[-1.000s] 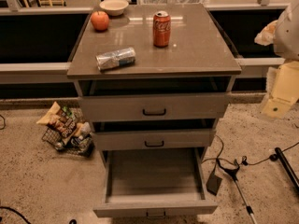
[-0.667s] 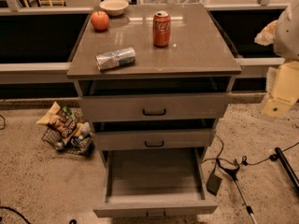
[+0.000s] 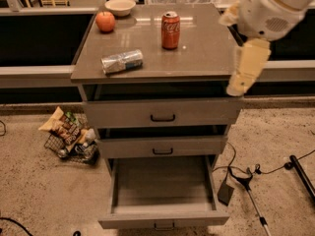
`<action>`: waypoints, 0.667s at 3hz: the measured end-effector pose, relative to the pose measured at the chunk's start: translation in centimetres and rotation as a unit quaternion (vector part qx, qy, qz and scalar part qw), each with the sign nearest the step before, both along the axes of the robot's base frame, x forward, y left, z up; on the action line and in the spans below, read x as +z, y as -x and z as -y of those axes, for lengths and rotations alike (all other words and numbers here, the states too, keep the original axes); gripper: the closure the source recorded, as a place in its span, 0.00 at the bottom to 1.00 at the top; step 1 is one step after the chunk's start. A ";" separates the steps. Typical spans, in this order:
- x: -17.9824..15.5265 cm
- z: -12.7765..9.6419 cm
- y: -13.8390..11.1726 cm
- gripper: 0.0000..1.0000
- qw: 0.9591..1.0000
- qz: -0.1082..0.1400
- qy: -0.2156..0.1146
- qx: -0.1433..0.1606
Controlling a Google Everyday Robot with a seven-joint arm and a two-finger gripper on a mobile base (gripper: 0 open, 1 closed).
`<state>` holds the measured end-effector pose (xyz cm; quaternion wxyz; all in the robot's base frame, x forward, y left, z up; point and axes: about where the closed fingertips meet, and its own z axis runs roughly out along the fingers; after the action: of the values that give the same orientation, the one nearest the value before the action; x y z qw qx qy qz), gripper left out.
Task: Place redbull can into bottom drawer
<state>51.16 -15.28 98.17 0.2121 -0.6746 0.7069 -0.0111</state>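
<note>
The redbull can (image 3: 122, 61) is lying on its side on the bench (image 3: 206, 58), in the front-left part of the top, close to the front edge and angled a bit, with one end pointing toward the left corner. Nothing is touching it.

Behind it, toward the middle of the top, a Coke can (image 3: 170, 30) stands upright, well apart from it. At the back left there's an apple (image 3: 105, 21), with a pale bowl (image 3: 120, 6) just behind that.

Under the top, the bottom drawer (image 3: 133, 219) is pulled out toward the camera, so you can look straight down onto its floor. The middle drawer (image 3: 162, 146) and top drawer (image 3: 162, 113) are pushed much further in, each with a dark handle in the centre of its front.

The gripper (image 3: 235, 86) hangs off the bench's right front corner, pointing down and a little left, with its tip well above the height of the bench top. It's nowhere near the redbull can, and it's side-on to the camera, but it's open. The arm (image 3: 270, 9) comes in from the upper right.

On the floor, a small basket (image 3: 69, 136) of snack packets sits to the left of the drawers, and some cables (image 3: 236, 173) trail off to the right.
</note>
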 end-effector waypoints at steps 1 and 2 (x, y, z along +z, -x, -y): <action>0.8 -4.5 -3.9 0.00 0.997 0.031 -0.035 0.062; 0.8 -9.9 -6.8 0.00 0.987 0.046 -0.113 0.104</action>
<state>57.91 -5.43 98.94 0.3192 -0.7150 0.6192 0.0599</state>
